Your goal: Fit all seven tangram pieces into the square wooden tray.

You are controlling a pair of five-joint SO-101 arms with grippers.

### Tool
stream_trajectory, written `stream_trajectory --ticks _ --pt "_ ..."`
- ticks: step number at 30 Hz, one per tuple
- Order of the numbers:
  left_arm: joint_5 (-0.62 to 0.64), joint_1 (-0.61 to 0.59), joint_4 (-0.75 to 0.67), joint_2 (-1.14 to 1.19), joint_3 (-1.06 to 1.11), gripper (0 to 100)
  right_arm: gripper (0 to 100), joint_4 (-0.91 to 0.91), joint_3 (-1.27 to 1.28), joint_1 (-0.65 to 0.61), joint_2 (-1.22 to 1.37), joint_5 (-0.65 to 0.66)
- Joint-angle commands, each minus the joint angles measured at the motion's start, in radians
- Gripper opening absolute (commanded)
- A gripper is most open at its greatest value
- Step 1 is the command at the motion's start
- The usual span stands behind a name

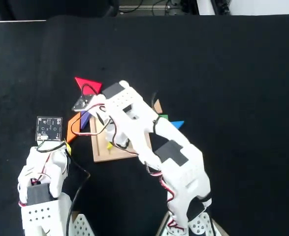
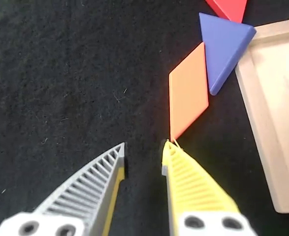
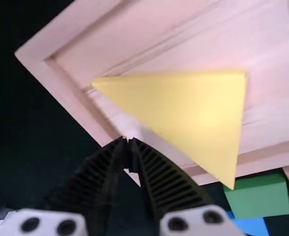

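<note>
**One yellow triangle in the tray, the rest outside**

The tray [image 1: 103, 153] lies on the black table [image 1: 233, 73] between the two arms, with the right arm stretched across it. The yellow triangle [image 3: 193, 113] lies mostly inside the tray with one tip sticking out over the rim, one long edge near the rim at a corner.

The right gripper [image 3: 128, 142] hangs over that rim. Its black fingertips are pressed together right at the triangle's edge, and nothing can be seen clamped between them.

The left gripper [image 2: 144, 146] is low over the bare table beside the tray. It is parted by a clear gap and holds nothing. Its yellow fingertip sits just at the near corner of the orange piece [image 2: 187, 91].

The orange piece lies flat on the table just outside the tray. The blue triangle [image 2: 223, 44] touches it along one edge. One tip of the blue triangle reaches onto the tray's corner rim. The red triangle [image 2: 228, 7] lies beyond it, touching the blue one's far corner.

Along the tray's opposite side, the green piece [image 3: 257, 196] sits against the outer rim. The sky-blue piece [image 3: 247, 227] is just beside it, and a tan piece [image 1: 157, 105] is near the same edge
</note>
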Motion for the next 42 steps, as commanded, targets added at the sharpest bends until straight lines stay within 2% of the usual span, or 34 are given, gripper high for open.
stream_trajectory --ticks 1,6,8,11,18,26,30,34,42 --pt "-0.003 0.015 -0.017 -0.011 0.01 13 1.1 -0.011 -0.051 -0.012 -0.008 -0.011" --pt "-0.003 0.015 -0.017 -0.011 0.01 13 1.1 0.043 -0.136 0.061 -0.074 -0.005" --pt "-0.003 0.015 -0.017 -0.011 0.01 13 1.1 -0.003 -0.183 0.127 -0.087 -0.017" --pt "-0.003 0.015 -0.017 -0.011 0.01 13 1.1 -0.124 -0.193 0.184 -0.056 -0.103" --pt "-0.003 0.015 -0.017 -0.011 0.01 13 1.1 -0.19 -0.197 0.198 0.027 -0.087" --pt "-0.003 0.019 -0.017 -0.011 0.01 13 1.1 -0.186 -0.189 0.247 0.084 -0.087" --pt "-0.003 0.021 -0.017 -0.011 0.01 13 1.1 -0.123 -0.189 0.226 0.085 -0.081" --pt "-0.003 0.022 -0.017 -0.011 0.01 13 1.1 -0.014 -0.188 0.163 0.087 -0.006" --pt "-0.003 0.022 -0.017 -0.011 0.01 13 1.1 0.091 -0.191 0.046 0.082 -0.003"
